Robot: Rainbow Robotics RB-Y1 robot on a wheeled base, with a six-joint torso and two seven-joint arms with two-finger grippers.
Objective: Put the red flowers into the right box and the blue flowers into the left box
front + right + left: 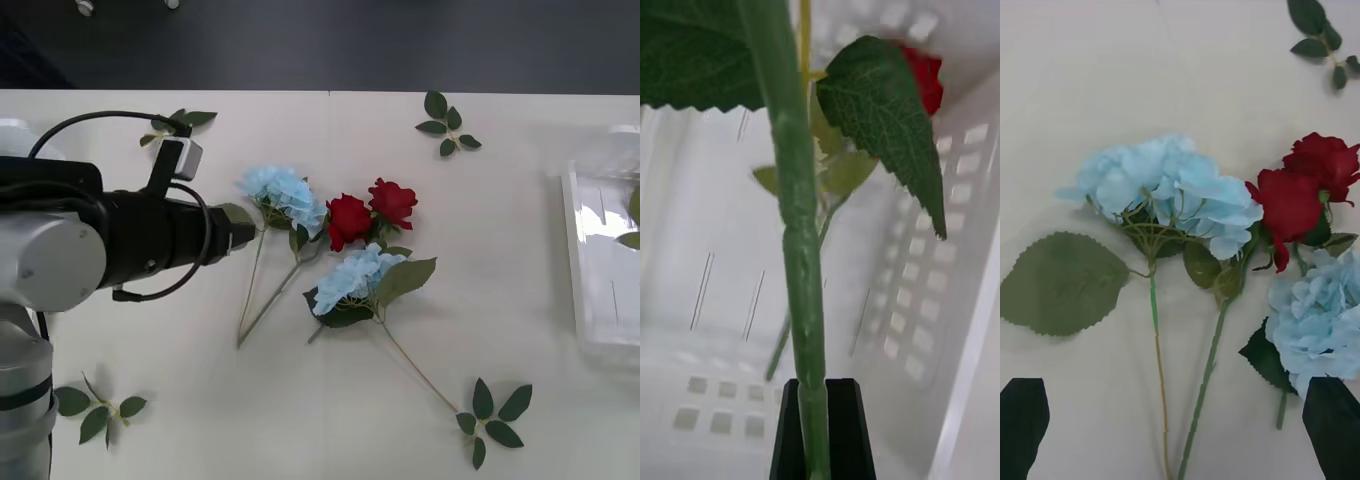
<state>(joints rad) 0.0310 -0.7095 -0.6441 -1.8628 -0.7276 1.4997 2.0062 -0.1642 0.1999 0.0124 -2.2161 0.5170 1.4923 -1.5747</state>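
Note:
Two blue flowers [285, 193] [356, 279] and two red flowers [348, 218] [392, 202] lie in a cluster mid-table. My left gripper [240, 228] hovers just left of them. Its wrist view shows the gripper [1178, 384] open above the stems of a blue flower [1169, 191] and a red flower [1289, 206]. My right gripper [814, 390] is shut on the green stem of a red flower [926, 75], held inside the right box [925, 300]. That box [572, 250] stands at the table's right edge. The left box is mostly out of view.
Loose leaf sprigs lie far right [448, 125], far left [180, 122], near left [95, 410] and near right [495, 415]. A dark floor runs beyond the table's far edge. A second blue flower [1319, 315] lies close to my left gripper's finger.

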